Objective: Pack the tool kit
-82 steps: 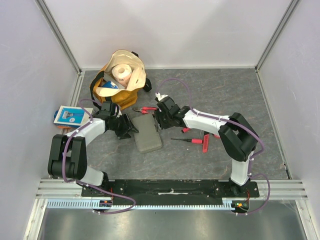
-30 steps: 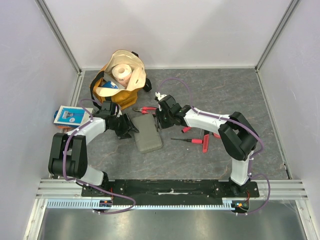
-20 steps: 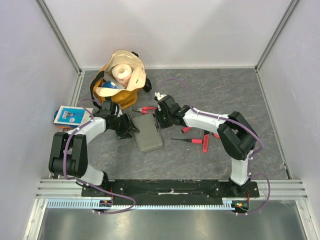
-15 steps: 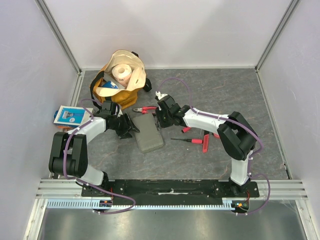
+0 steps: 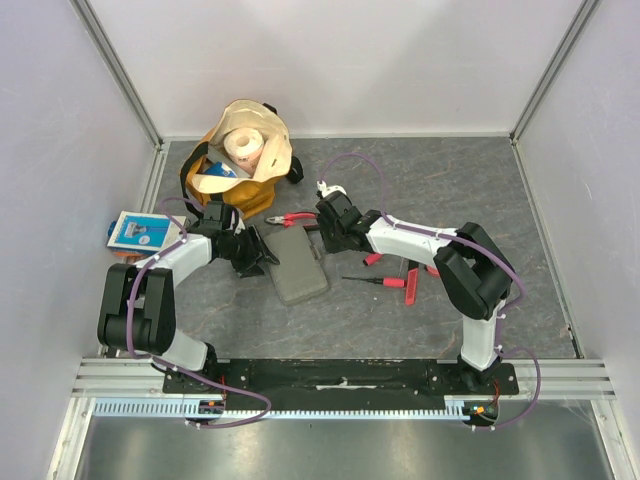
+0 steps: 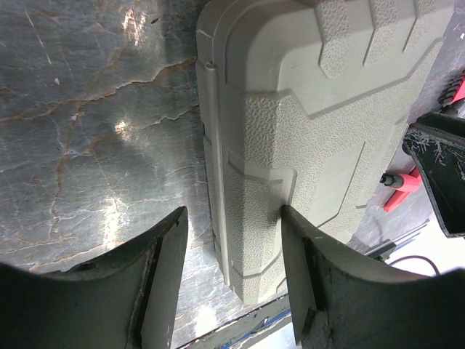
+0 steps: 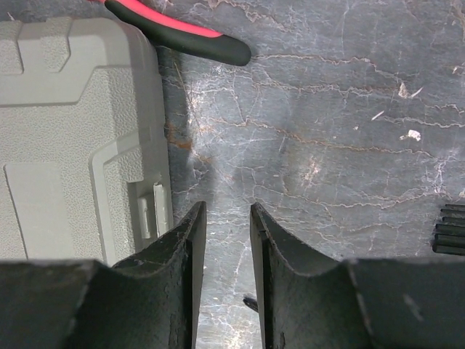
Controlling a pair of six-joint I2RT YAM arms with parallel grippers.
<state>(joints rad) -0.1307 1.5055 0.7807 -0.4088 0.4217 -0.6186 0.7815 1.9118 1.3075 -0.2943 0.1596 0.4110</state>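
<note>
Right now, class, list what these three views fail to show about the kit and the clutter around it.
- Case interior: shut lid hides it, all views.
- Pliers head: cut off by right wrist view's top edge.
- Packet print: too small, top view.
- Bag bottom: its walls and the roll hide it, top view.
</note>
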